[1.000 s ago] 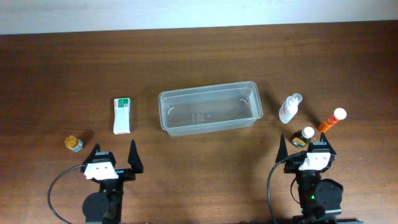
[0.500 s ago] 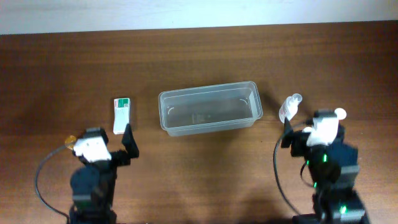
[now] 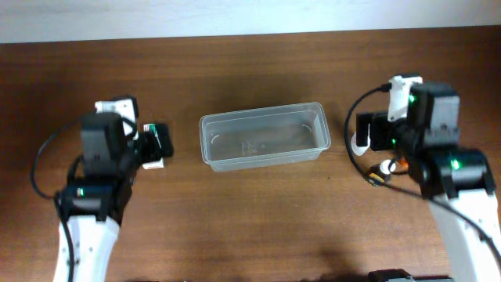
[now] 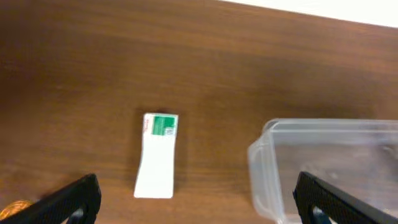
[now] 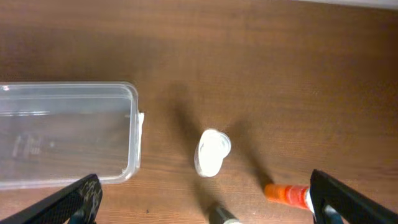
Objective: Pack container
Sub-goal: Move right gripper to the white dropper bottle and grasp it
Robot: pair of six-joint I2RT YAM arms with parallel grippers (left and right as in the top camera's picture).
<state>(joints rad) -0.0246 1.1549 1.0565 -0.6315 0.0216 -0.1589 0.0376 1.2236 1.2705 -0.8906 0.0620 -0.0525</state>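
**Container centred, one item within reach of each tool**

The container (image 3: 264, 137) sits in the middle of the overhead frame on the brown surface (image 3: 258, 211). Its long axis runs left to right, tilted slightly, and nothing appears to be packed in it. Just beyond its left end lies the white-and-green box (image 4: 157, 155), with its long axis crossing the container's. The left tool (image 4: 198, 199) hangs over the box, fingers spread wide and holding nothing. Off the container's right end lies a white bottle (image 5: 212, 152), with an orange tube (image 5: 287, 193) further right. The right tool (image 5: 205, 199), equally spread and empty, frames the bottle. By my reading, the left arm is nearer the box and the right arm nearer the bottle.
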